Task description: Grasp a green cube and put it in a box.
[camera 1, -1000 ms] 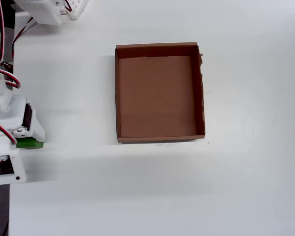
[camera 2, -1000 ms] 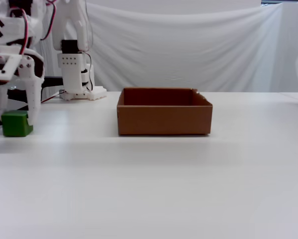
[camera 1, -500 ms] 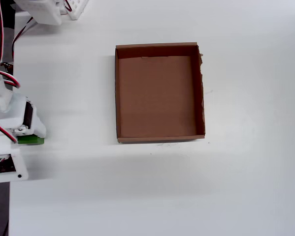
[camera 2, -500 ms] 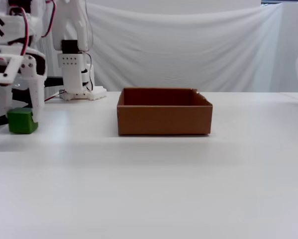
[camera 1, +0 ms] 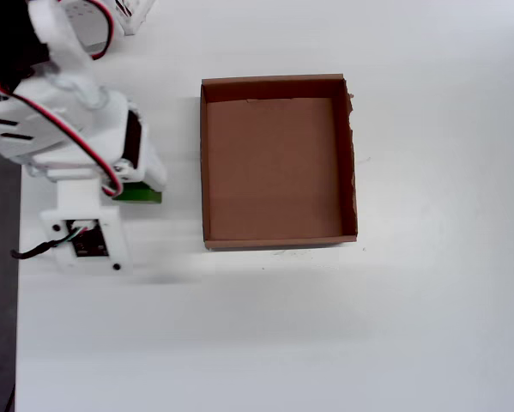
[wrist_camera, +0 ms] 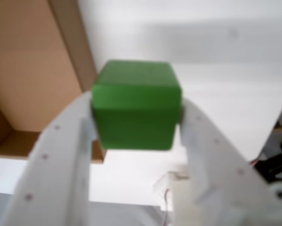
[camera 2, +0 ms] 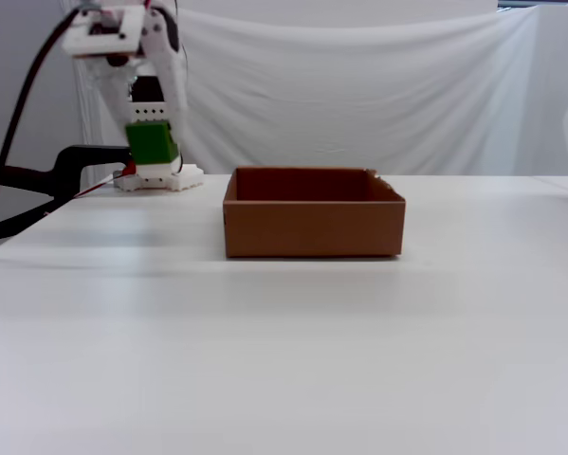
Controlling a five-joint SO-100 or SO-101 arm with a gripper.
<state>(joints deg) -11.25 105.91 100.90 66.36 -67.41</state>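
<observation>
Fixed view: hand raised, clamping green cube.

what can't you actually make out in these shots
- Green cube: in the overhead view only a thin strip shows; the arm covers the rest.
- Gripper: its fingertips are hidden by the arm in the overhead view; the wrist view is blurred.
- Box: cut off by the left and top edges of the wrist view.
- Box floor: hidden by its front wall in the fixed view.
</observation>
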